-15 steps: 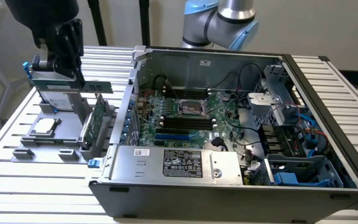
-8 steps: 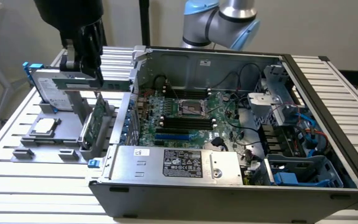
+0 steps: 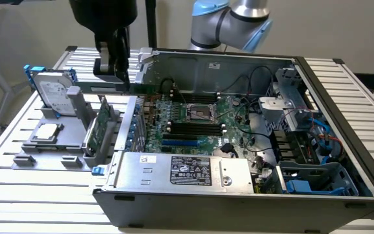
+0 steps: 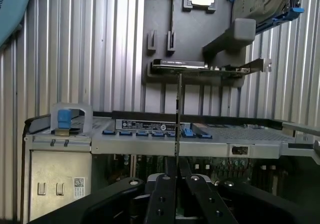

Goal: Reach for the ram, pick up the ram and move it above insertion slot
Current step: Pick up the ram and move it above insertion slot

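Note:
The ram (image 3: 142, 89) is a thin green stick held level in the air, with my gripper (image 3: 117, 80) shut on it. It hangs over the open computer case's (image 3: 343, 161) wall at the exterior view's left, near the back corner. In the wrist view the ram (image 4: 178, 108) shows edge-on as a thin line running out from between my shut fingers (image 4: 165, 194). The black memory slots (image 3: 194, 127) lie on the motherboard inside the case, lower and toward the exterior view's right of the ram.
A grey holder (image 3: 25, 158) beside the case carries a silver hard drive (image 3: 52, 92), a processor chip (image 3: 47, 130) and a green expansion card (image 3: 96, 131). A power supply box (image 3: 180, 170) fills the case's front. Cables and a drive cage (image 3: 291, 97) crowd its right side.

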